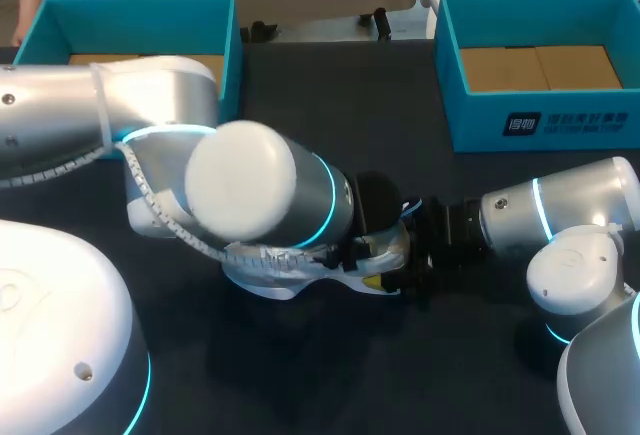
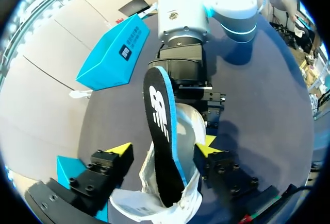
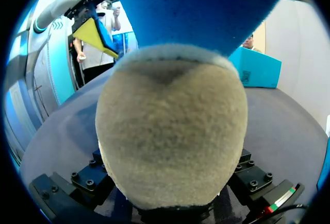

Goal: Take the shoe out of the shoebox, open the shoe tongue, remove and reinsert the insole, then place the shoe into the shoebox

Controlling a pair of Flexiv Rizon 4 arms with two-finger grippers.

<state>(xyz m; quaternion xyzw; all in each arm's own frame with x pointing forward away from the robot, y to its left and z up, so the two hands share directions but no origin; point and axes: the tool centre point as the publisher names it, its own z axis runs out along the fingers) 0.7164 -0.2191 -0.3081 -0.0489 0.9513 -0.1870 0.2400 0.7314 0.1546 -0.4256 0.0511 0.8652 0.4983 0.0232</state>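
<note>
A white shoe lies on the dark table under my left arm. In the left wrist view a black insole with a blue edge stands out of the shoe, between the yellow tips of my left gripper. One tip is beside the shoe and the other stands clear of the insole, so the gripper is open. My right gripper comes from the right and is shut on the shoe's end. In its own view the shoe fills the space between its fingers and hides the tips, with the insole's blue underside above.
Two teal shoeboxes stand at the back: one at the left, one at the right, both showing brown cardboard inside. My left arm's large joints cover much of the table's middle and left.
</note>
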